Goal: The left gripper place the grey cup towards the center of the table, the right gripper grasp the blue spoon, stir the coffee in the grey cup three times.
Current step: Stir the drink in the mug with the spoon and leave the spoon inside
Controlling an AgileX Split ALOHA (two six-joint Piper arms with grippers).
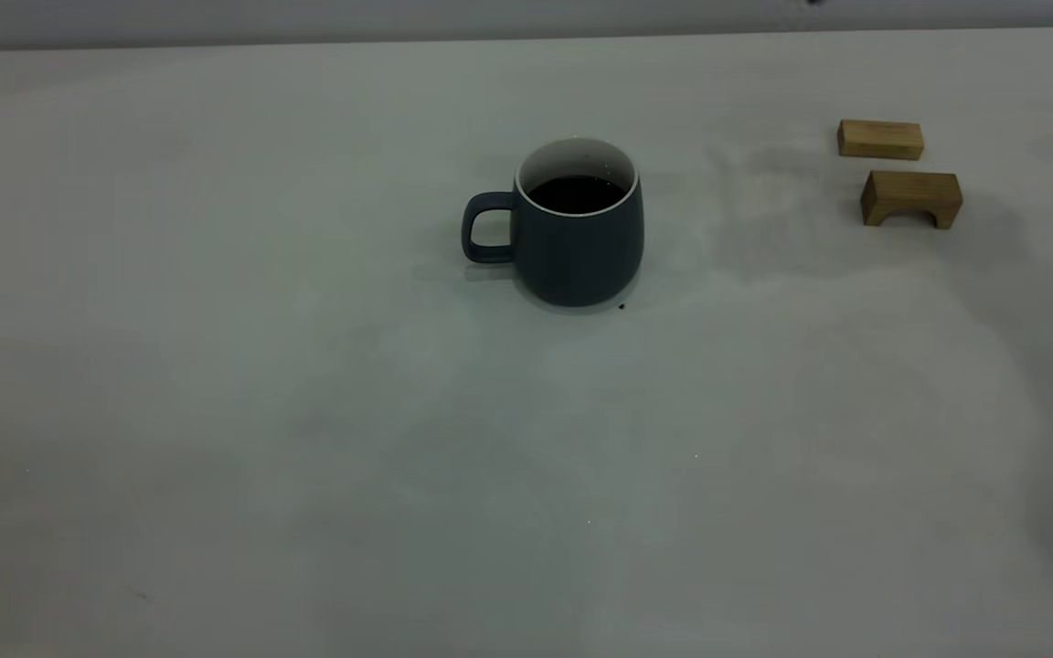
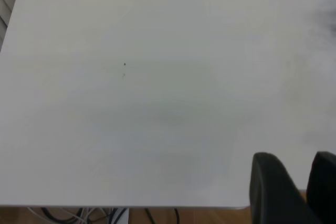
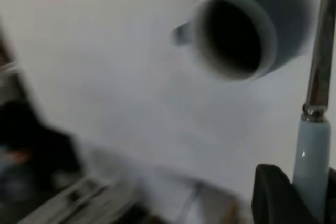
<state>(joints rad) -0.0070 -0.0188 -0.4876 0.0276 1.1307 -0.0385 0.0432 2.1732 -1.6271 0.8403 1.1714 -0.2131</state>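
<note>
The grey cup (image 1: 581,247) stands upright near the middle of the table (image 1: 307,439), handle pointing left, with dark coffee (image 1: 577,194) inside. Neither gripper shows in the exterior view. In the right wrist view my right gripper (image 3: 304,192) is shut on the pale handle of the blue spoon (image 3: 311,156), whose metal neck runs out of view. It hangs above the table, short of the grey cup (image 3: 289,9). The left gripper (image 2: 296,169) is partly open with nothing in it, over bare table near its edge.
Two small wooden blocks lie at the back right, a flat one (image 1: 880,140) and an arch-shaped one (image 1: 910,197). A tiny dark speck (image 1: 621,306) sits by the cup's base. Cables (image 2: 94,214) show beyond the table edge in the left wrist view.
</note>
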